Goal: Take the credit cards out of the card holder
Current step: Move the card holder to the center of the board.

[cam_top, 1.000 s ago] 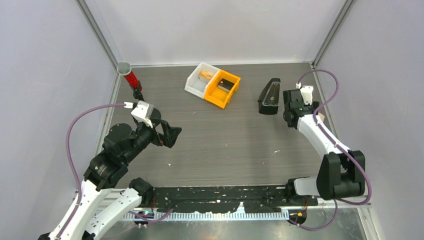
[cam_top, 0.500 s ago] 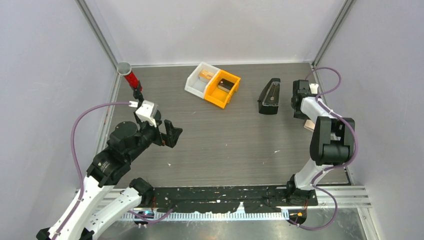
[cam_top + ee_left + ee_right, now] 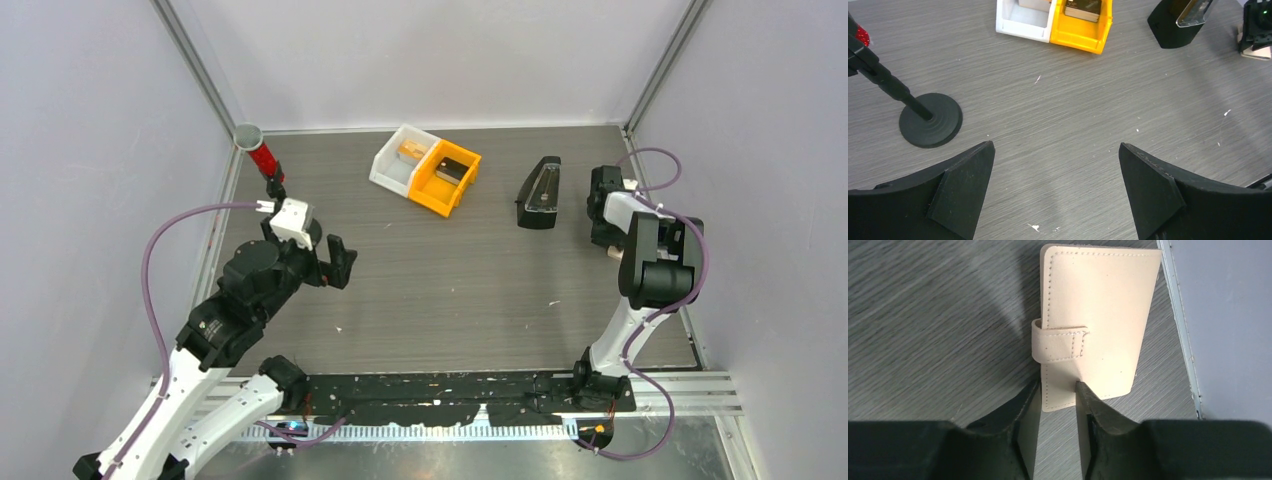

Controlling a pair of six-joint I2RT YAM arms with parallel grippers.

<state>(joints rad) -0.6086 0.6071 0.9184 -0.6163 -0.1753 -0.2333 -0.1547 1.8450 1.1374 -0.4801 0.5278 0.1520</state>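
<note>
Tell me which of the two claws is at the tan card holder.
The right claw: its tips stand at a near corner of the card holder. The left claw is wide open on the other side of the table, far from it.

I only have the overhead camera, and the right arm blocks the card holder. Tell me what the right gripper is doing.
Observer: The right gripper has its fingers straddling the corner of the card holder nearest the wrist camera. I cannot tell whether they pinch it.
Operator: Report whether the holder is open.
Observer: Closed. Its strap is fastened across the front, and no cards show.
Operator: Tell me how it lies.
Observer: Flat on the table, its far corner reaching the table's right edge by the wall.
</note>
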